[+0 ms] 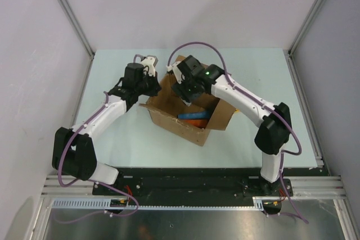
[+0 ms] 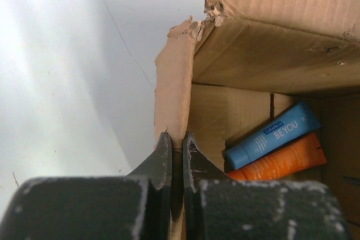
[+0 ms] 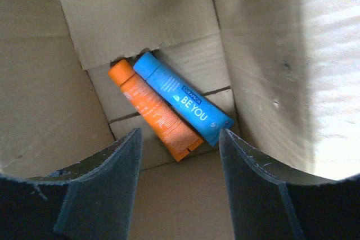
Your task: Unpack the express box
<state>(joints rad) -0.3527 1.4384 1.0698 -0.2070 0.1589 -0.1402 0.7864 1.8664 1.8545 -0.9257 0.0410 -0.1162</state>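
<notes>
The express box (image 1: 183,122) is brown cardboard, standing open in the middle of the table. My left gripper (image 2: 176,139) is shut on the edge of its left flap (image 2: 173,94), holding it upright; from above this gripper (image 1: 153,82) sits at the box's left rim. My right gripper (image 3: 179,139) is open and points down into the box (image 3: 45,82). Below it an orange tube (image 3: 154,111) and a blue tube (image 3: 183,98) lie side by side on the box floor. Both tubes, orange (image 2: 281,161) and blue (image 2: 273,136), also show in the left wrist view.
The box stands on a pale green table (image 1: 124,139) with white walls around it. Metal frame posts (image 1: 67,12) rise at the back corners. A torn cardboard flap (image 2: 281,32) overhangs the box opening in the left wrist view.
</notes>
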